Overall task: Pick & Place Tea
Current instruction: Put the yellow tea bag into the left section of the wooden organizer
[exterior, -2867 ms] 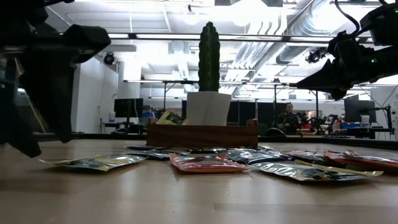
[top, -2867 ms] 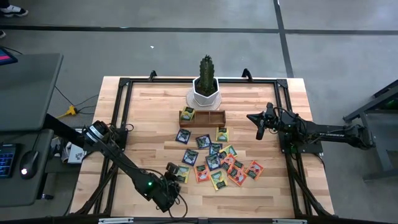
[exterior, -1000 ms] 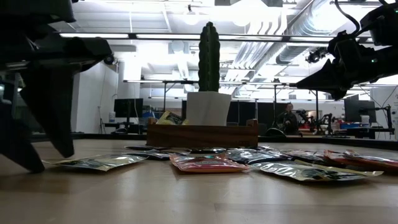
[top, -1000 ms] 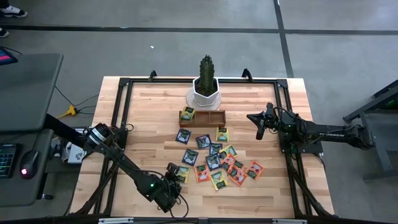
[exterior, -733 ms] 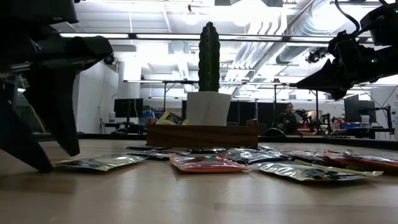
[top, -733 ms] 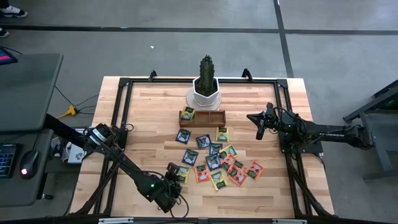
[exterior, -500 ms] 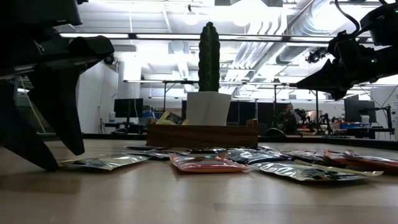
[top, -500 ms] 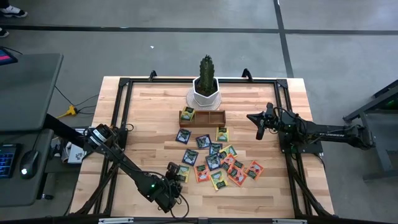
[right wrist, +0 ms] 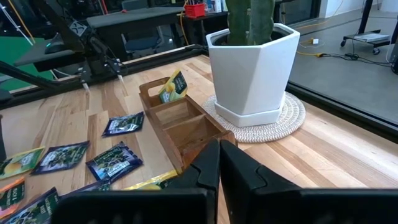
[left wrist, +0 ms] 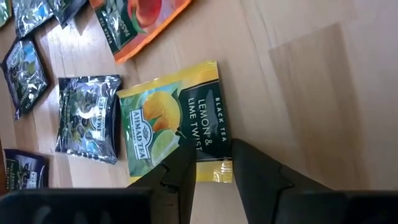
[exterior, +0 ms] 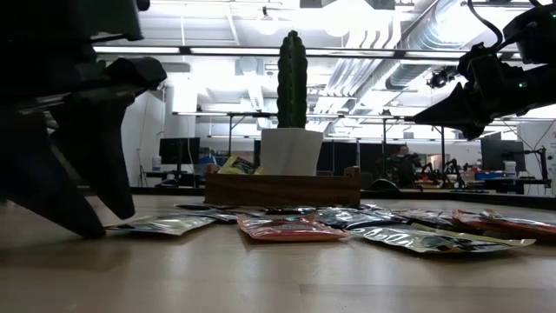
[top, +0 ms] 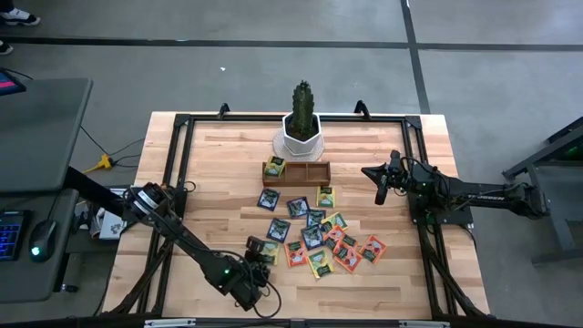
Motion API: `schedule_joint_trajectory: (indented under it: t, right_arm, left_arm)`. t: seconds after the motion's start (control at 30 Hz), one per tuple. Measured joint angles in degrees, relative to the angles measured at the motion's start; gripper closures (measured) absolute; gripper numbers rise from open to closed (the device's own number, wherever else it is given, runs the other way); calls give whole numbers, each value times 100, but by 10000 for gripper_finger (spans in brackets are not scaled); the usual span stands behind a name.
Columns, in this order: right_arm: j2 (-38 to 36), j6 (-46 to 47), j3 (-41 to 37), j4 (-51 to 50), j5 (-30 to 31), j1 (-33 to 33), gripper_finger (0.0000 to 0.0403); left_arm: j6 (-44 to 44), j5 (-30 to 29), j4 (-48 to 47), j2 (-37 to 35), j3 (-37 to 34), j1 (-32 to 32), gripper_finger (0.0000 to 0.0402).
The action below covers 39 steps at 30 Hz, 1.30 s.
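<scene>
The left gripper (left wrist: 211,177) is down at the table (top: 219,173), its two fingers (left wrist: 255,168) set a narrow gap apart, straddling the near edge of a yellow-green lemon and lime sachet (left wrist: 174,127). The sachet lies flat on the wood; whether the fingers already pinch its edge cannot be told, though the edge sits right in the gap between them. Taking that sachet as the landmark: a dark blue-black sachet (left wrist: 87,118) lies just beside it, touching or nearly touching one long side, and an orange-red sachet (left wrist: 137,22) lies near its far corner, apart from it. From above, the left gripper (top: 258,258) is at the edge of the scatter of tea sachets (top: 314,237) farthest from the tray, with the rest of the scatter spreading away from the landmark sachet toward the wooden tray (top: 296,172). The tray stands well beyond the landmark sachet, with one yellow-green sachet (right wrist: 171,87) propped upright in an end compartment. Just behind the tray is the white pot with a cactus (top: 301,123).

The right gripper (right wrist: 217,165) hangs in the air with its fingers closed together, empty, well apart from the landmark sachet, off to the tray's side.
</scene>
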Motion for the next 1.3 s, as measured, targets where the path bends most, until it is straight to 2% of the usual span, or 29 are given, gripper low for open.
schedule_joint_trajectory:
  t: [0.43,0.7,0.97,1.1,1.3]
  right_arm:
    - [0,0,0,0,0,-2,396]
    - [0,0,0,0,2,-2,397]
    - [0,0,0,0,0,-1,398]
    - [0,0,2,0,0,-2,397]
    - [2,0,2,0,0,-2,397]
  left_arm:
    - [-197,440,216,9,0,82,395]
    - [-519,451,114,-10,88,67,401]
    - [-253,537,-1281,28,1134,71,401]
    - [-293,354,-1574,-9,1552,63,401]
    - [-503,283,-1727,-9,1755,69,401]
